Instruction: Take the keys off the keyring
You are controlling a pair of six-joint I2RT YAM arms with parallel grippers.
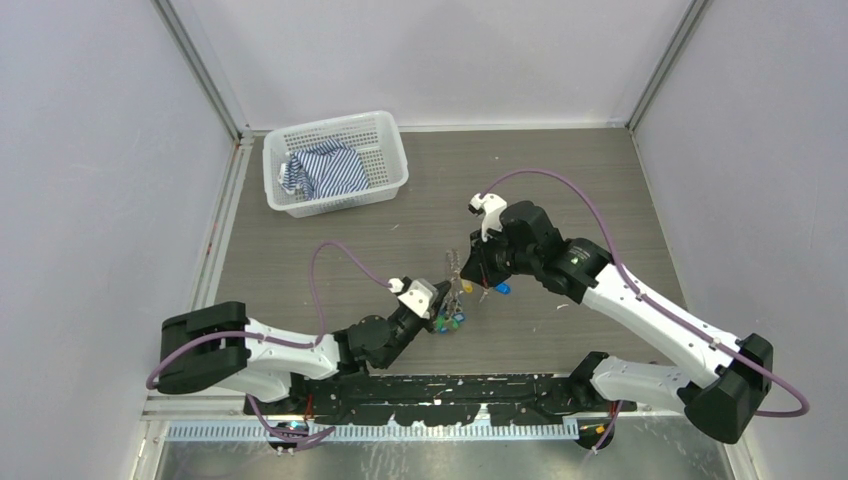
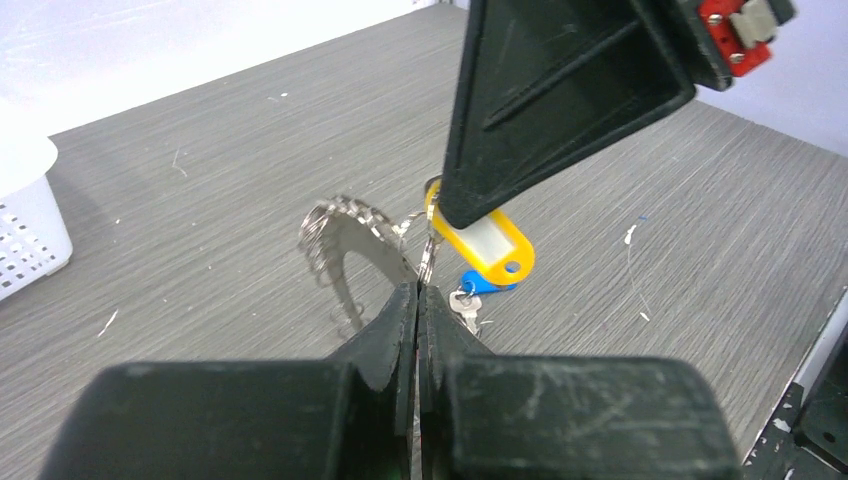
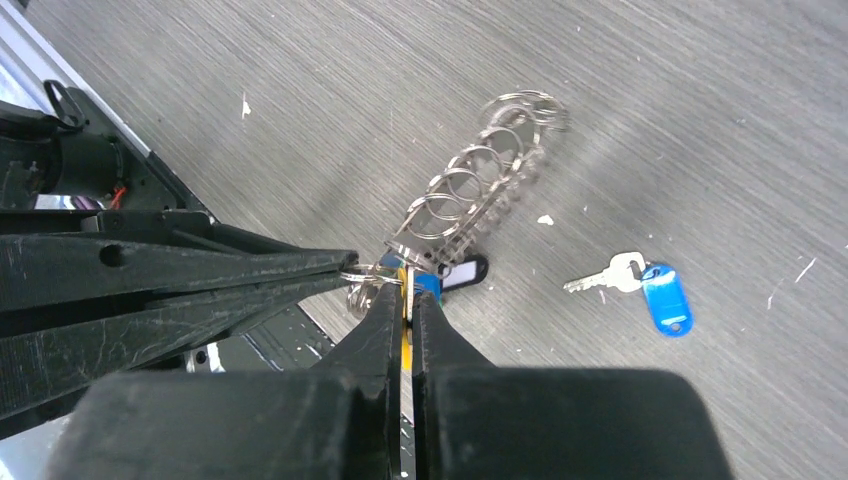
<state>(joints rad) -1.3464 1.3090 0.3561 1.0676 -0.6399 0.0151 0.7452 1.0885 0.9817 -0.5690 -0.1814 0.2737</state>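
The keyring (image 3: 470, 190), a thin metal ring fringed with small split rings and keys, hangs above the table between the two arms. My left gripper (image 2: 417, 290) is shut on its wire. My right gripper (image 3: 402, 295) is shut on a yellow-tagged key (image 2: 490, 245) still hanging from the ring, right beside the left fingers (image 3: 200, 280). More tags, green and blue, dangle under the ring (image 1: 455, 320). One loose key with a blue tag (image 3: 640, 285) lies flat on the table to the right. In the top view the left gripper (image 1: 452, 300) and right gripper (image 1: 478, 283) nearly meet.
A white mesh basket (image 1: 380, 130) holding a striped cloth (image 1: 322, 170) stands at the back left. White walls close in the wooden table (image 1: 560, 180) on three sides. The arms' black base rail (image 1: 460, 390) runs along the near edge.
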